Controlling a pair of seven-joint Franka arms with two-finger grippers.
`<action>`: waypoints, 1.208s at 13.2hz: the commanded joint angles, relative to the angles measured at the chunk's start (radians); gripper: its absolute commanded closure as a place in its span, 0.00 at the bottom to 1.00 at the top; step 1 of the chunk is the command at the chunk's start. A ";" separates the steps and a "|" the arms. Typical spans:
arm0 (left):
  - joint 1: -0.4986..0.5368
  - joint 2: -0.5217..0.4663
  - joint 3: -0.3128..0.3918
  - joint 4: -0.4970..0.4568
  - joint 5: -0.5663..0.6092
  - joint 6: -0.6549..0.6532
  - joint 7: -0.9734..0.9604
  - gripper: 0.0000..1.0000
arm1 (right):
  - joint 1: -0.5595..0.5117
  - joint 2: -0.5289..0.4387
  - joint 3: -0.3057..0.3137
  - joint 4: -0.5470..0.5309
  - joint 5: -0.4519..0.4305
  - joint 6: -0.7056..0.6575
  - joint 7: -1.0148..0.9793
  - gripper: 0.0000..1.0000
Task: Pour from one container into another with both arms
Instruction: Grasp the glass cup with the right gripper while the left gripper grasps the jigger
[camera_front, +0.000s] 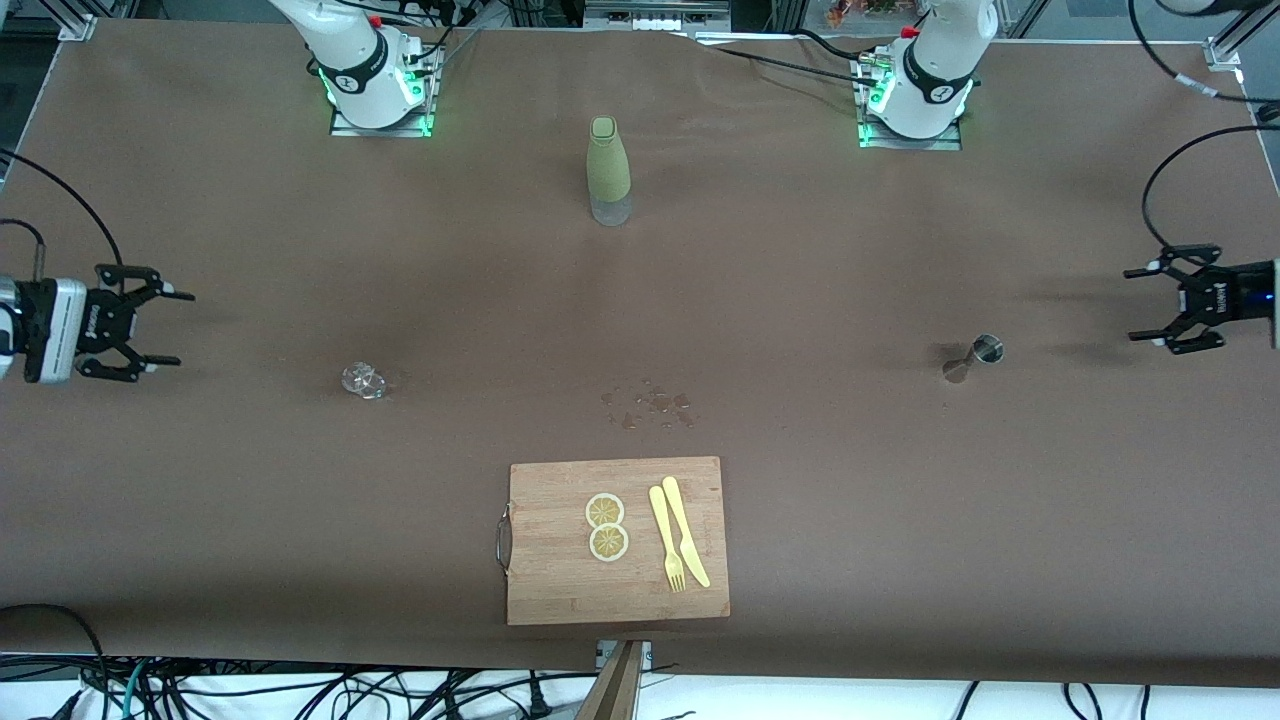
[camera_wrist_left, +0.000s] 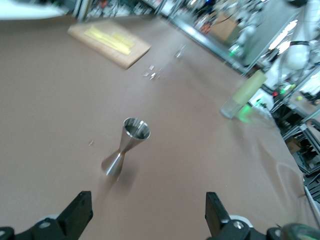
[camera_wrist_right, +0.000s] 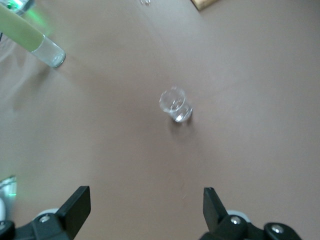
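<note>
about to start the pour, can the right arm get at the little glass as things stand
Probably yes. The right gripper hangs open at the right arm's end of the table, and only bare table lies between it and the small glass, which stands upright with nothing close beside it.

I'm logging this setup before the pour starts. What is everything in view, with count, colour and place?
glass: one, clear, standing on the table toward the right arm's end
jigger: one, silver, standing toward the left arm's end
bottle: one, olive green with clear base, upright between the two arm bases
droplets: a small scatter, on the table between bottle and board
cutting board: one, wooden, nearest the front camera
lemon slices: two, yellow, on the board
fork and knife: one each, pale yellow, side by side on the board
table: one, brown cover
right tool: open, above the table's edge, pointing at the glass
left tool: open, above the table's edge, near the jigger
</note>
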 joint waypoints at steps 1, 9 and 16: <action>0.008 0.083 0.012 0.016 -0.077 -0.050 0.220 0.00 | -0.020 0.129 0.004 0.094 0.123 -0.028 -0.177 0.00; -0.024 0.294 0.004 0.038 -0.287 -0.092 0.566 0.00 | -0.029 0.403 0.050 0.132 0.451 -0.036 -0.570 0.00; -0.107 0.367 -0.016 0.041 -0.361 -0.092 0.606 0.00 | -0.029 0.481 0.135 0.131 0.465 -0.062 -0.652 0.00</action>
